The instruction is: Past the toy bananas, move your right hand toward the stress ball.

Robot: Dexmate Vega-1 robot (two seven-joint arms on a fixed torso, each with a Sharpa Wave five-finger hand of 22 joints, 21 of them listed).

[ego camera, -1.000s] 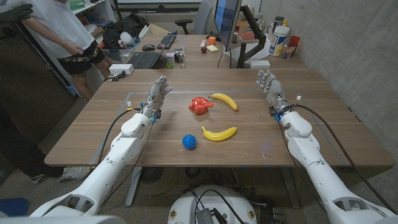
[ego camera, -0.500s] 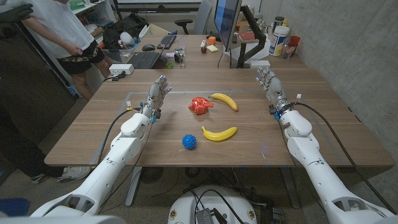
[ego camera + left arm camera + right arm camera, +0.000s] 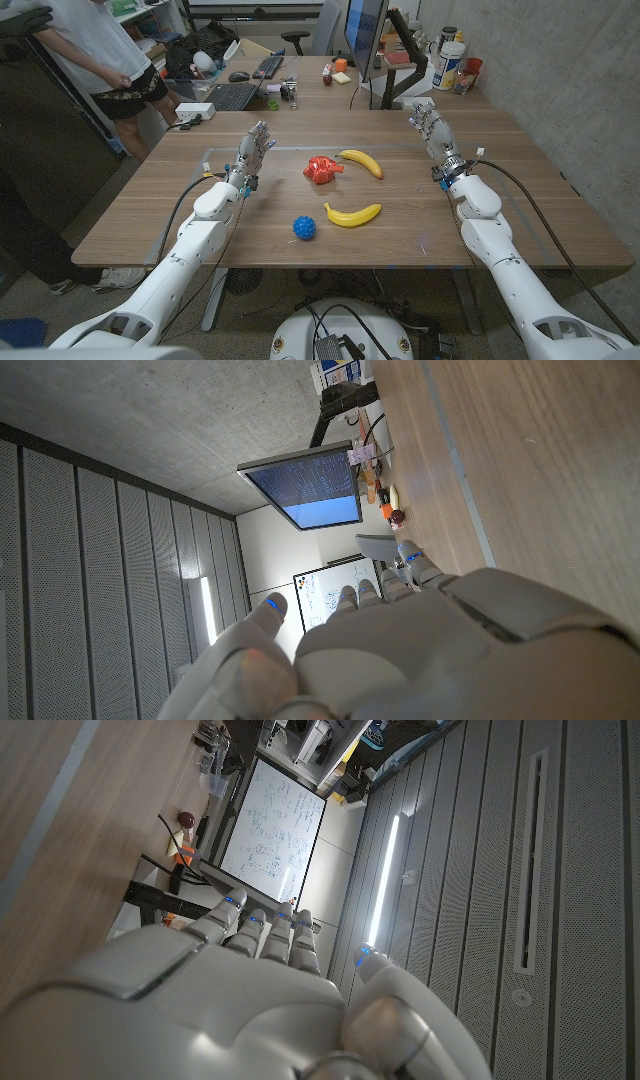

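Well left of the spread, empty right hand (image 3: 432,131), beyond both toy bananas (image 3: 353,214), lies the stress ball (image 3: 304,228); sweep over the fruit without touching it.

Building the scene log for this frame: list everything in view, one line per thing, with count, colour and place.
Toy bananas: 2, yellow, table middle; far one, near one.
Red toy: 1, red, left of the far banana.
Stress ball: 1, blue, spiky, left of the near banana.
Table: 1, wooden.
Monitor: 1, dark, desk behind.
Keyboard: 1, black, desk behind.
Person: 1, white top, far left.
Left hand: open, raised, table's left.
Right hand: open, raised, table's right.
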